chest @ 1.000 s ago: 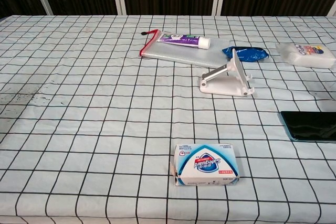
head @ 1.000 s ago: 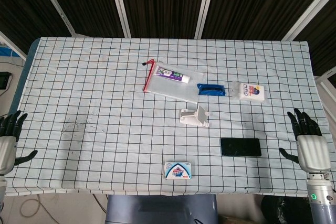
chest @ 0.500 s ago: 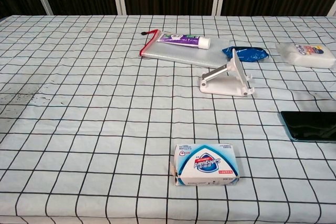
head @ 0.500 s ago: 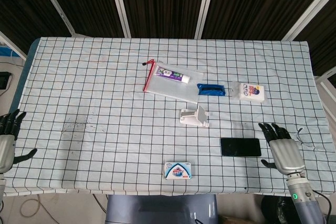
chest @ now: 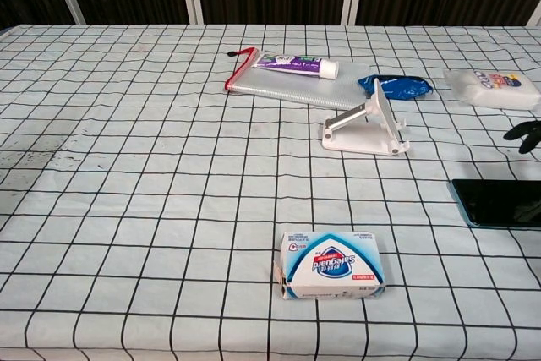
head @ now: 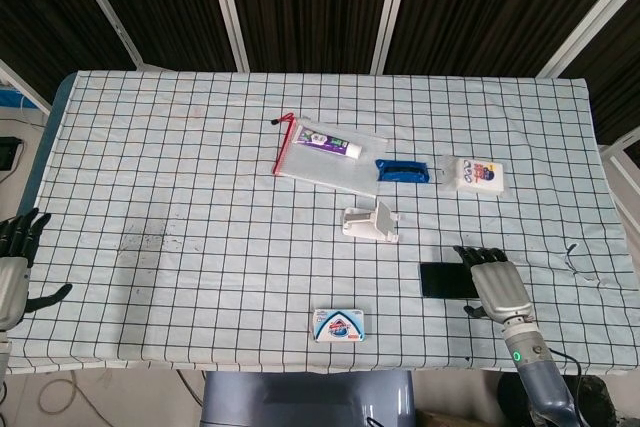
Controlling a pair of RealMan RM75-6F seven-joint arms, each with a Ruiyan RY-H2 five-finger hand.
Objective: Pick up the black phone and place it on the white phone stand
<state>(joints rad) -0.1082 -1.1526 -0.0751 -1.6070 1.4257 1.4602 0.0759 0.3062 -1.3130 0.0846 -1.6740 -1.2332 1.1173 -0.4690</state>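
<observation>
- My right hand [head: 493,285] has swung in from the table's right edge since a second ago and now sits over the right end of the black phone [head: 446,280]; whether it touches the phone I cannot tell.
- Its fingers are spread and empty; in the chest view only dark fingertips [chest: 526,134] poke in at the right border.
- Phone lies flat near the table's front edge, toward the right corner, screen up.
- White phone stand [head: 371,223] sits apart from it, toward the table's middle.
- My left hand [head: 14,267] hangs off the table's front-left corner, fingers apart, holding nothing.
- Soap box [head: 339,325] at the front edge; toothpaste [head: 329,141] on a clear pouch [head: 325,160] further back.
</observation>
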